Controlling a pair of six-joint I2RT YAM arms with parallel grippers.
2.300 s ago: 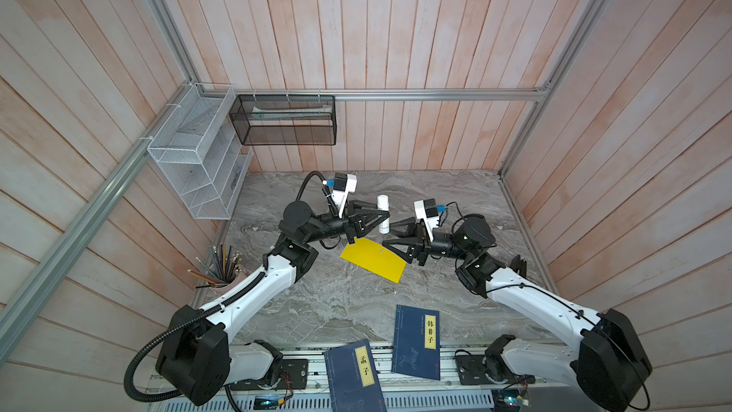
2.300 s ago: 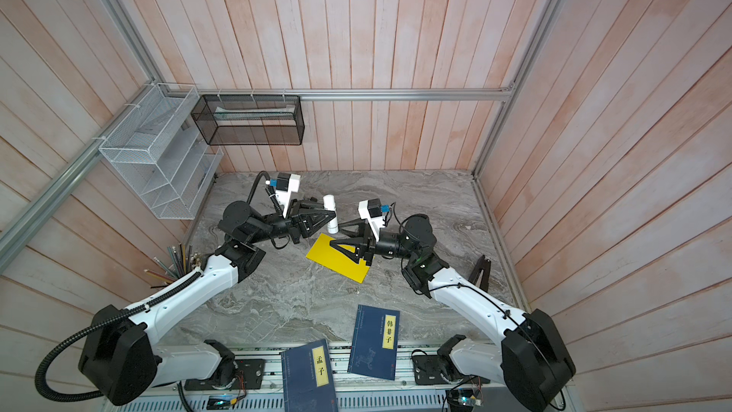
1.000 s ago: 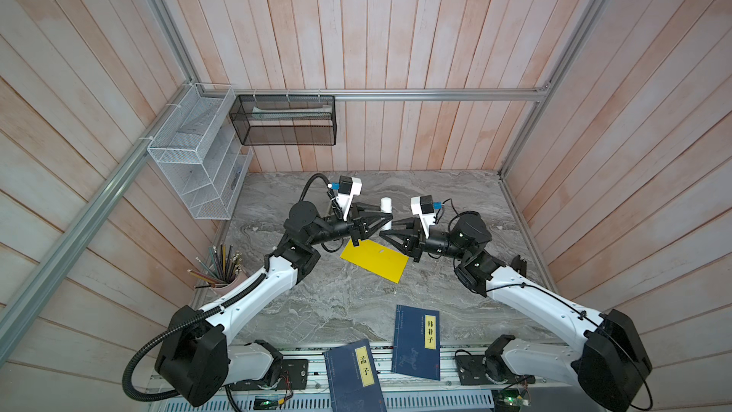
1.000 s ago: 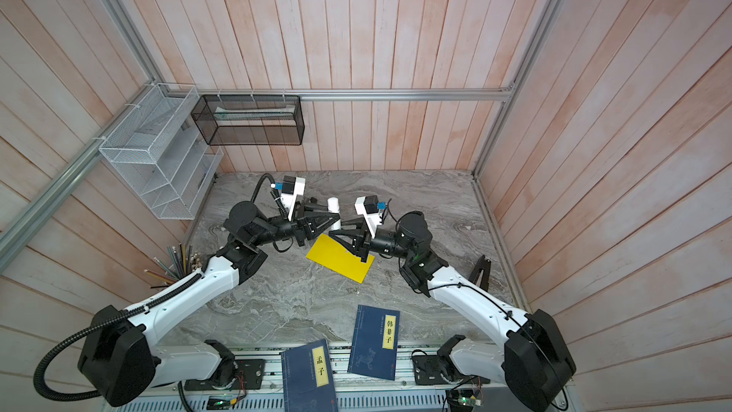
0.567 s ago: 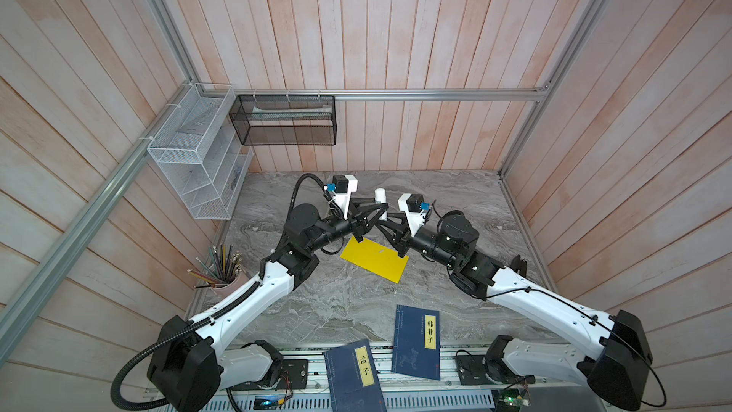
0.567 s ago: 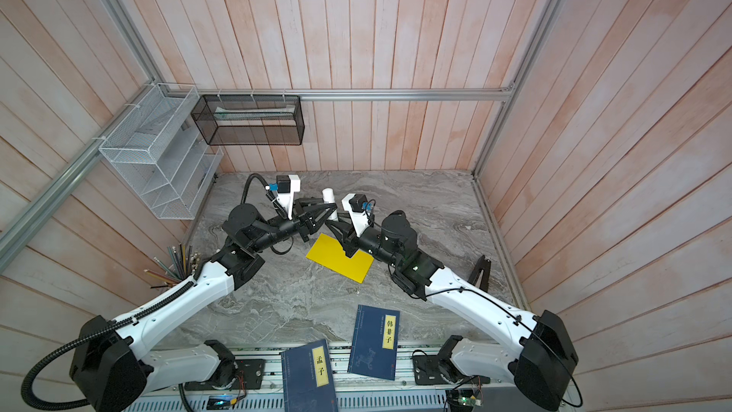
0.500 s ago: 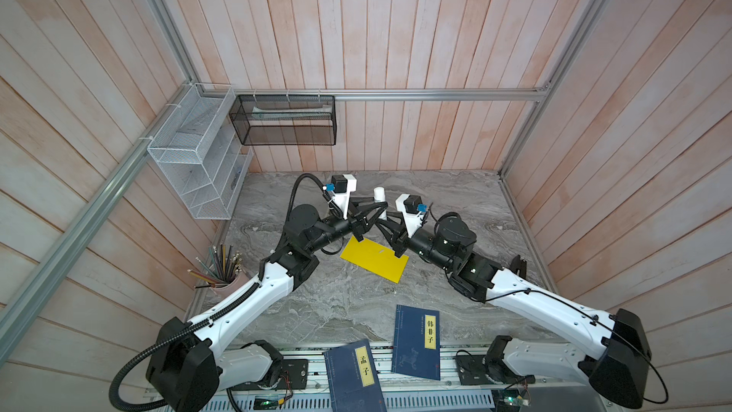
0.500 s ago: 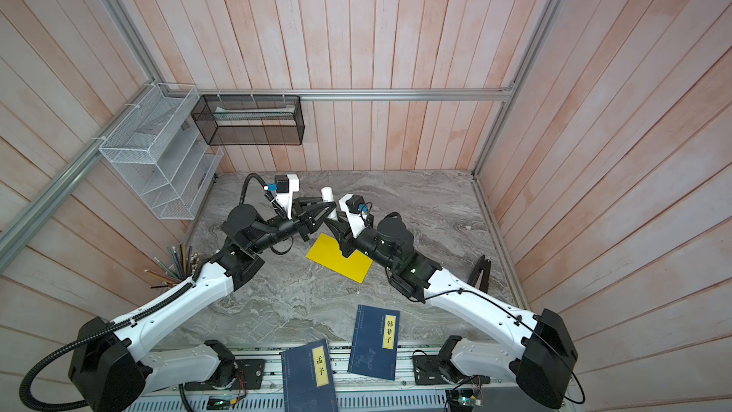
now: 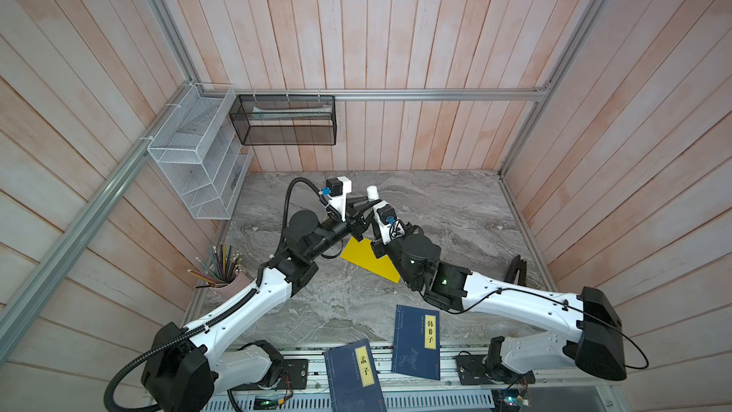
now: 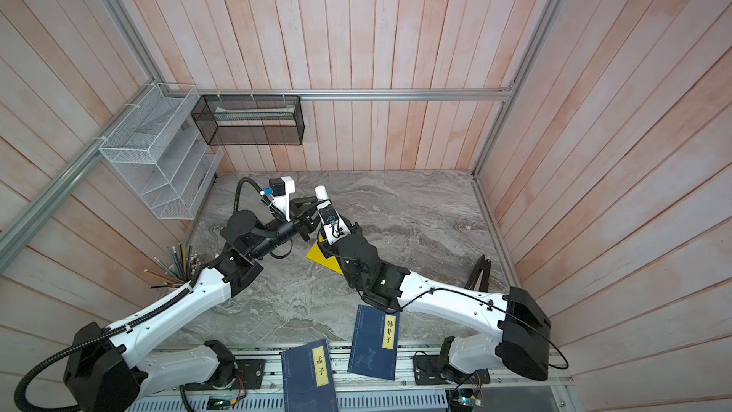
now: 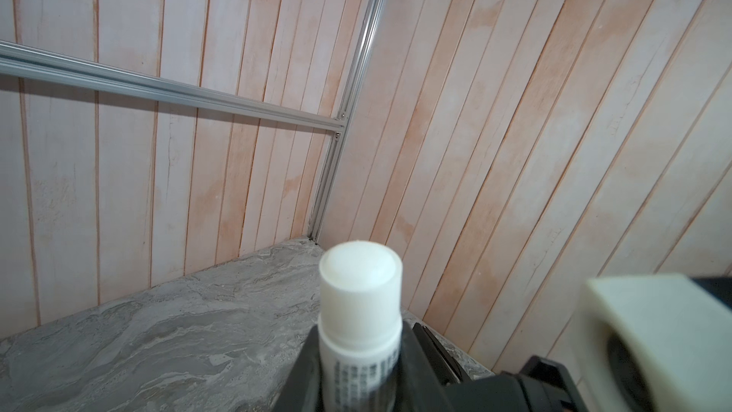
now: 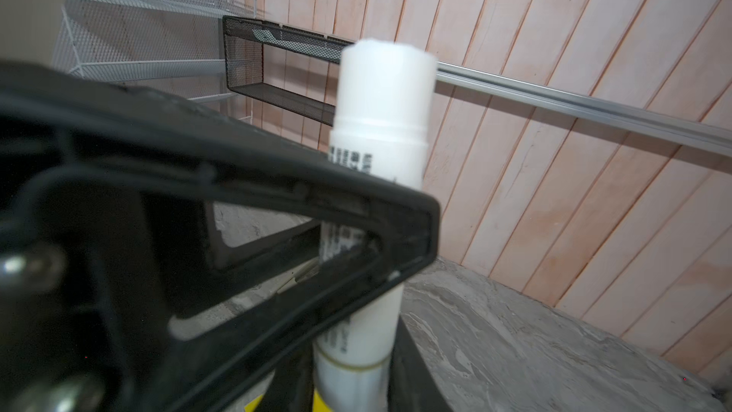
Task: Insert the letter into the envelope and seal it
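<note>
Where the two arms meet just past the middle of the marble table, a white glue stick is held clear of the surface by both grippers at once. In the left wrist view the left gripper is seen closed to a narrow gap on the tube just below its white cap, with a black finger pressed to each side. In the right wrist view the right gripper is seen clamped in the same narrow way on the tube's lower end, while a finger of the left one crosses in front of the printed label higher up. The stick is kept roughly upright, cap uppermost. The envelope — bright yellow and flat on the table — is found near the centre, at 6 o'clock from the glue stick and beneath the grippers. Its 3 o'clock side is covered by the right arm in both top views, and whether its flap is open cannot be told. A dark blue book is laid at the 6 o'clock edge, well apart from the envelope, with a second blue book just beside it at its 8 o'clock. A pencil cup is stood at the table's 8 o'clock edge.
</note>
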